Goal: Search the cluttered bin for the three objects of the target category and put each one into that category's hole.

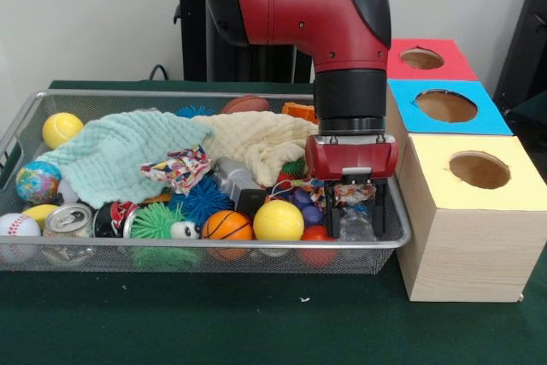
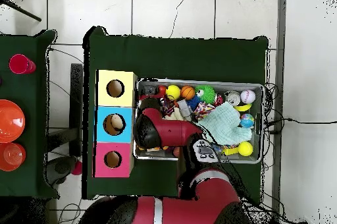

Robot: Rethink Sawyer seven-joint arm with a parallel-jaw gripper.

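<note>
The wire mesh bin (image 1: 205, 245) holds a heap of toys and cloths; it also shows in the overhead view (image 2: 217, 82). My gripper (image 1: 355, 211) reaches down into the bin's right end in the front view, next to the wooden boxes. It is open, with one finger on each side of a small see-through bottle (image 1: 355, 225) that stands upright against the bin's front wall. A grey and black object lies in the middle, by the cream cloth. No second bottle shows. The blue-surround hole (image 1: 445, 106) is in the middle box, right of the gripper in the front view; it also shows in the overhead view (image 2: 114, 124), where the arm hides the gripper.
The red-surround hole (image 1: 421, 58) is behind the blue one and the yellow-surround hole (image 1: 479, 170) is in front. A mint cloth (image 1: 128, 156) and a cream cloth (image 1: 261, 138) cover part of the bin. A silver can (image 1: 68, 220) and several balls lie along the front.
</note>
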